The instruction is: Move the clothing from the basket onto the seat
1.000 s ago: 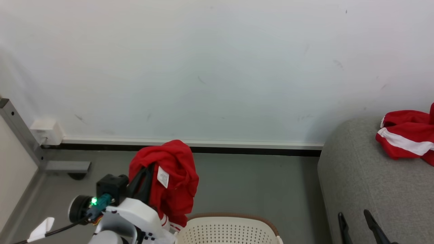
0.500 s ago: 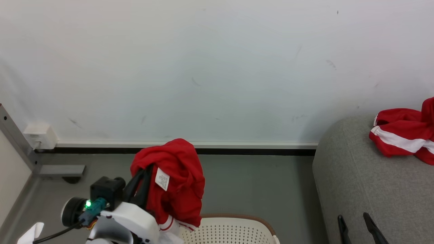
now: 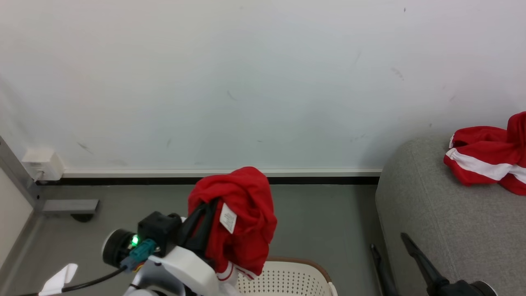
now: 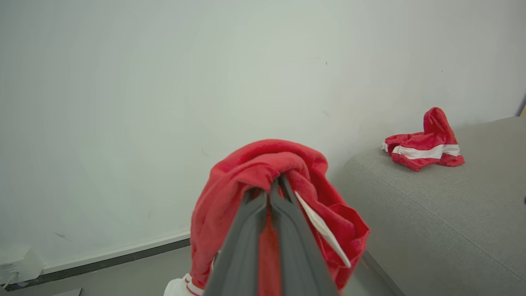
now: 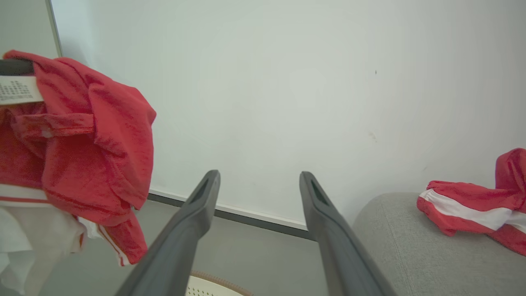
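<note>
We've got the clothing (image 3: 242, 213) up in the air. Our left gripper (image 3: 208, 204) is clenched on a fold of the red fabric, its two dark fingers pressed together, as the left wrist view (image 4: 275, 185) shows plainly.

The job now, as we read it, is the carry across to the seat (image 3: 444, 222). We want the arm high as we swing right, because the white-striped hem hangs low and looks close to the brown rim of the basket (image 3: 306, 264). The pinch should stay shut until our right gripper has hold of the cloth. A drop over the open floor (image 3: 328, 222) between basket and seat would cost us. We'd aim inward from the rounded edge, near the other red garment (image 3: 481, 168) lying there, so nothing slides off.

Our right gripper (image 3: 388, 242) stands released, jaws wide with nothing between them, low beside the seat's front edge. That puts it close to our path, so we'd pass the cloth to it.

As for position, the clothing drapes over the left fingertips like a hood. Most of it falls to the right of and below the fingers, with the white label (image 3: 228, 218) just beside them. The seat is well apart, off to the right.
</note>
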Robot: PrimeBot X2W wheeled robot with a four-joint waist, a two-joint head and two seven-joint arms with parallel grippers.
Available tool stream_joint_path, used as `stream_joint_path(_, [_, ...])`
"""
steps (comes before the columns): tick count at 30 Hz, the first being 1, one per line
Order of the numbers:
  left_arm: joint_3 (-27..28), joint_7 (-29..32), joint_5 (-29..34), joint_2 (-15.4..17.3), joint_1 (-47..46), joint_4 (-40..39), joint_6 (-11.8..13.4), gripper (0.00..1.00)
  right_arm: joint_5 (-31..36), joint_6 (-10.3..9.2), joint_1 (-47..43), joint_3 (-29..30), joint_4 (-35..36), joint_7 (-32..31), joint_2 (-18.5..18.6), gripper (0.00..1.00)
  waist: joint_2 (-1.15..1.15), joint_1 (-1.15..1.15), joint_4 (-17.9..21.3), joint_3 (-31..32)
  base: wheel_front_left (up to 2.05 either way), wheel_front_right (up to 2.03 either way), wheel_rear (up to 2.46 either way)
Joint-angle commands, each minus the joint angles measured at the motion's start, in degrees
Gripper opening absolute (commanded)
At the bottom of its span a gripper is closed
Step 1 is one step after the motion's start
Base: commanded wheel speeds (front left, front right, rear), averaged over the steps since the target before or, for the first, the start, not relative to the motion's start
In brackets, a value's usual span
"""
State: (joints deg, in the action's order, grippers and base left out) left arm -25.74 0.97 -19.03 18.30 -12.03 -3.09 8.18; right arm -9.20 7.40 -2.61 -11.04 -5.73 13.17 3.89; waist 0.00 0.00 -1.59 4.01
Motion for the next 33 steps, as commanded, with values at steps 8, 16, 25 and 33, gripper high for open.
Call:
stream_joint_path(8, [-6.1,1.4,1.6,-2.9,-2.8,-0.5,-3.0,0.0,-2.3,0.14,4.1,-9.2,5.1,-3.2,4.9,1.0,0.0,0.0,0.1,-0.4,0.0,0.0,0.0])
stream_joint_path(16, [-11.2,1.5,2.5,-6.1,-4.4,1.6,-5.1,0.0,-4.7,0.13,6.1,-16.1,8.2,-6.0,7.0,1.0,0.0,0.0,0.6,-0.6,0.0,0.0,0.0])
stream_joint_path(25, [-15.6,1.9,2.3,-8.7,-4.9,2.6,-7.3,0.0,-6.0,0.12,6.7,-18.4,7.7,-6.7,8.0,1.0,0.0,0.0,1.1,-0.5,0.0,0.0,0.0])
stream_joint_path(33, [-18.4,3.7,0.7,-9.2,-4.7,1.0,-9.5,0.0,-4.9,0.12,6.9,-19.1,6.1,-7.2,9.0,1.0,0.0,0.0,1.3,-0.3,0.0,0.0,0.0])
